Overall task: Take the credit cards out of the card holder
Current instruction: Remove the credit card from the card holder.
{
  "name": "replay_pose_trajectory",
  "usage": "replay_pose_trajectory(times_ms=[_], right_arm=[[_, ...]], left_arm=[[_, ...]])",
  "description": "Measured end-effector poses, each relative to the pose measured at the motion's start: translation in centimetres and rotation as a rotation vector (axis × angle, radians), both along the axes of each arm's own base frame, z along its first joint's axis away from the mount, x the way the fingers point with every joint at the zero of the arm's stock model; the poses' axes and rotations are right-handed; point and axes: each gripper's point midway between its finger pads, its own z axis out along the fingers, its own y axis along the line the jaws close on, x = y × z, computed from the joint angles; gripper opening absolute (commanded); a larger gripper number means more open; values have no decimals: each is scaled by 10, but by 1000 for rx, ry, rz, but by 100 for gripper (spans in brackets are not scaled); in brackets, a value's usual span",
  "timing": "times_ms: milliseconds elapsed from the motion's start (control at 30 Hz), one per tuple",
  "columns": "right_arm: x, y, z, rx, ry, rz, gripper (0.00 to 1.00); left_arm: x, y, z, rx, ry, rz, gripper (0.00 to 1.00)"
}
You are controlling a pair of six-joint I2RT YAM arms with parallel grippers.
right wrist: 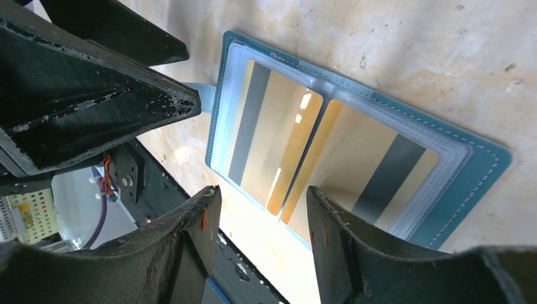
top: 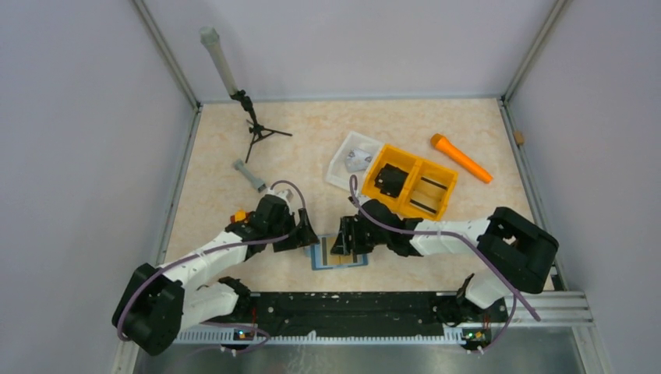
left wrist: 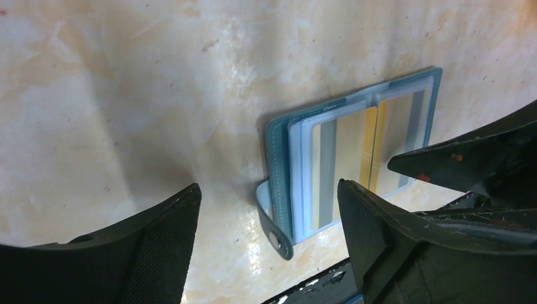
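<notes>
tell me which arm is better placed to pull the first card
Right, probably: the right claw is open astride the cards' edge in the card holder; the left claw is open over its strap corner.

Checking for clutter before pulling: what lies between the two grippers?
Only the open card holder, two gold cards in its clear sleeves. The top view shows it between the left gripper and right gripper; both wrist views agree.

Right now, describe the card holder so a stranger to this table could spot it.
On the beige table, look just ahead of the black rail at the near edge. Where the left gripper and right gripper converge lies the card holder, opened flat. It is the only teal-blue thing, showing gold cards with grey stripes, unlike the yellow bin behind.
</notes>
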Motion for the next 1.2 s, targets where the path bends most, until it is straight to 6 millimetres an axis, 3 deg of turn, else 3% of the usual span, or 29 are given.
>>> replay_pose_trajectory(times_ms=[200,500,767,967,1100,1200], right_arm=[[4,-7,-3,31,29,-25,55],[1,4,-3,92,78,-6,55],[-1,6,-8,91,100,-3,55],[-3,5,-8,90,115,-3,54],[-4,5,-8,90,117,-3,54],[-5,5,-8,93,125,-3,54]], left_arm=[[10,-16,0,-89,7,-33,74],[18,-38,-2,-211,23,-101,57],[16,-39,-8,-241,26,-109,36],[17,-40,-11,-256,27,-109,26],[17,-39,-13,-261,26,-106,23],[16,-41,-13,-288,22,-115,29]])
